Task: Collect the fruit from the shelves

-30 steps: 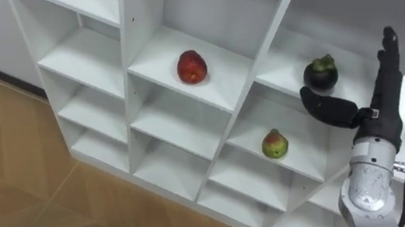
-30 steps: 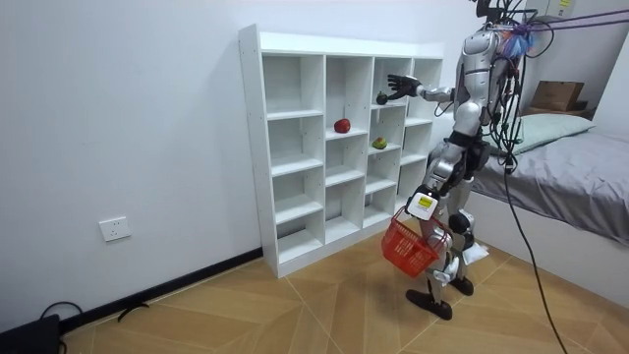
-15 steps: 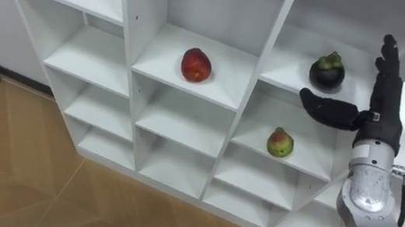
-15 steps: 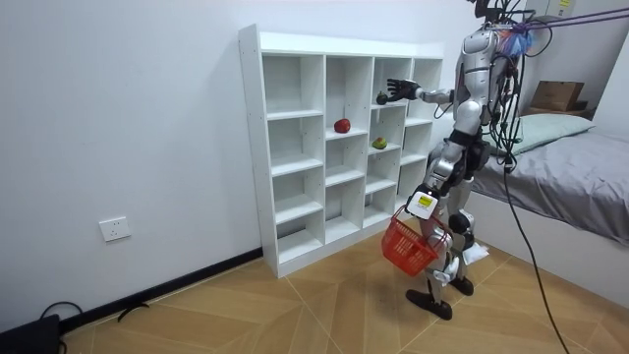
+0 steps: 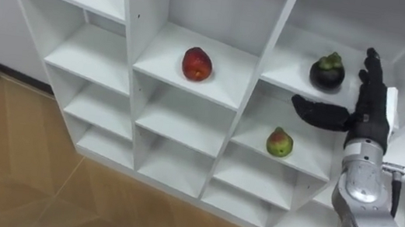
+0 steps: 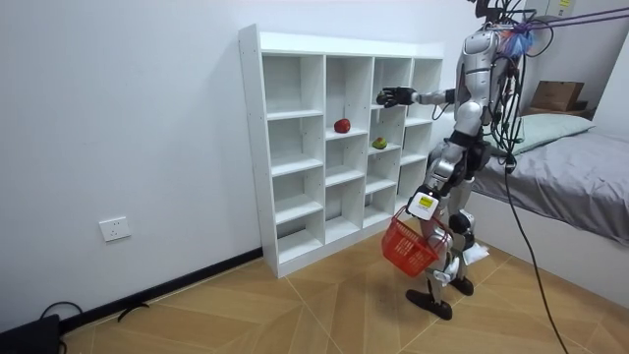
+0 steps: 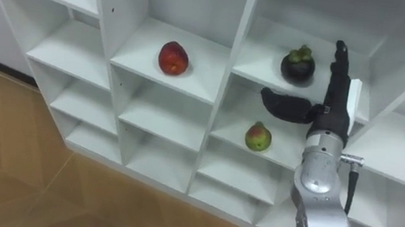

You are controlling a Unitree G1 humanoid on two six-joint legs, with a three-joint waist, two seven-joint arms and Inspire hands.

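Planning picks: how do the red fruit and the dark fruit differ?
The red oval fruit is plain; the dark purple round fruit has a green cap. The dark one sits one column right of the red one, on a higher shelf. The open right hand is beside the dark one, far from the red. Both lie in the white shelf unit.

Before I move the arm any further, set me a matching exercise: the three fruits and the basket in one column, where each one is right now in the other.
Things:
1. red fruit
2. dark purple fruit
3. green-and-red fruit
4. red basket

Places:
A. in the closet compartment directly below the dark fruit's
B. hanging low beside the robot's legs
C. just left of the open right hand, which is raised in front of its compartment
D. one closet column to the left of the other two fruits

Pairs: 1-D, 2-C, 3-A, 4-B
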